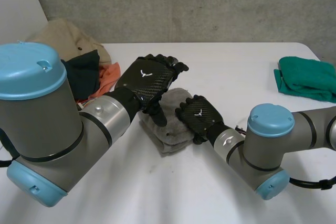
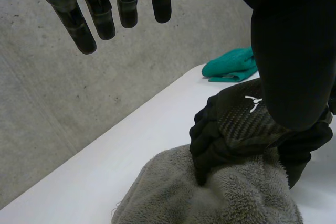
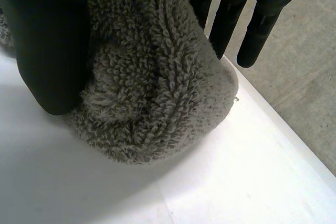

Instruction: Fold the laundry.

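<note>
A grey terry towel [image 1: 169, 132], folded into a thick bundle, lies in the middle of the white table [image 1: 236, 66]. My left hand [image 1: 146, 78] hovers above the towel's left part, open, fingers [image 2: 98, 15] straight and off the cloth, its thumb pointing down. My right hand [image 1: 198, 116] rests on the towel's right end [image 2: 210, 198]. Its palm [image 2: 247, 124] is over the fold. The thick fold [image 3: 152, 87] bulges between its thumb [image 3: 47, 51] and its nearly straight fingers [image 3: 247, 19], which reach past the towel's rim.
A folded green cloth [image 1: 307, 77] lies at the table's far right edge, also in the left wrist view [image 2: 231, 65]. A pile of beige, dark and orange clothes [image 1: 86, 66] sits at the back left. A concrete wall runs behind the table.
</note>
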You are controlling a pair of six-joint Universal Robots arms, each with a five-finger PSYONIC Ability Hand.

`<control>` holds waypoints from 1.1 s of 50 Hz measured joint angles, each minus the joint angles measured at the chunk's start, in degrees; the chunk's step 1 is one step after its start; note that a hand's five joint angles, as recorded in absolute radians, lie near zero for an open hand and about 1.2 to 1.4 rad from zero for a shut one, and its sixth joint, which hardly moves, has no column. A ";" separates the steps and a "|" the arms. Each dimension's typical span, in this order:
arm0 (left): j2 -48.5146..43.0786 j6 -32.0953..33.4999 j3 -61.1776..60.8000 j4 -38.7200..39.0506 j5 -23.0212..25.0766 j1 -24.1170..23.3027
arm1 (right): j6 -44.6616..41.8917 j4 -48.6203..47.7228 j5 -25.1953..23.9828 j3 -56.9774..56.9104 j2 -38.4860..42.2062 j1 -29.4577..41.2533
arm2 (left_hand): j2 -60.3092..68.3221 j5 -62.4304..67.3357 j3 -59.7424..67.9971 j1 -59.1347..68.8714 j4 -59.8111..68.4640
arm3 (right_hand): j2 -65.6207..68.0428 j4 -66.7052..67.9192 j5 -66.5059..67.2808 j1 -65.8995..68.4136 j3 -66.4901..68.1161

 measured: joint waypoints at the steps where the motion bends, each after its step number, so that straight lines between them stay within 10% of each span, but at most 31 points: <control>1: 0.00 0.00 -0.01 0.00 0.00 0.01 | 0.01 0.01 0.00 -0.31 0.25 0.03 | 0.00 0.00 0.00 0.00 0.00 | 0.00 0.00 0.01 0.00 0.00; 27: 0.25 0.08 0.53 0.01 0.04 0.49 | 0.85 -0.97 -0.03 -12.10 -0.21 -1.65 | 0.00 0.00 0.00 0.00 0.00 | 32.98 36.64 30.58 25.45 33.86; 41: 0.45 0.08 0.97 0.95 0.09 0.21 | 9.51 -11.16 -3.44 -28.56 -0.33 -18.38 | 0.00 0.00 0.00 0.00 0.00 | 32.98 37.18 30.58 26.02 34.27; 55: 0.11 0.04 0.30 1.05 0.09 0.23 | 15.12 -9.54 -2.86 -47.32 19.45 -35.13 | 0.00 -0.01 0.00 0.00 0.00 | 32.98 37.39 30.59 26.02 34.54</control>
